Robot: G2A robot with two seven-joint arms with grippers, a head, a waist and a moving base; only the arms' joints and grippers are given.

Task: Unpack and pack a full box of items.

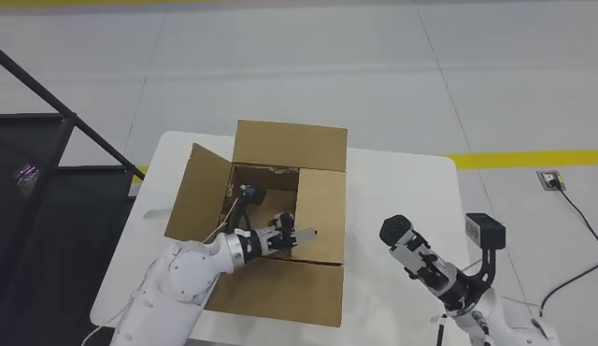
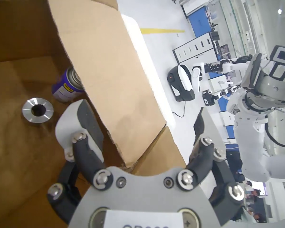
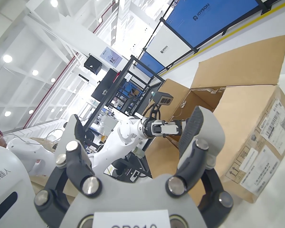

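An open cardboard box [image 1: 290,145] stands in the middle of the white table. My left gripper [image 1: 291,237] is at the box's near right corner, open. In the left wrist view the left gripper [image 2: 142,119] straddles the right flap [image 2: 104,60], one finger inside the box and one outside. On the box floor lie a shiny metal ring [image 2: 38,112] and a purple spray can [image 2: 66,86], partly hidden by the flap. A small teal plug sits on my left wrist camera. My right gripper [image 1: 397,229] is held above the table to the right of the box [image 3: 247,124], and the right gripper [image 3: 137,124] is open and empty.
The bare white table [image 1: 402,187] stretches to the right of the box. A black metal frame [image 1: 37,159] and dark netting stand off the table's left side. The box's left flap [image 1: 198,192] and near flap [image 1: 280,295] fold outward.
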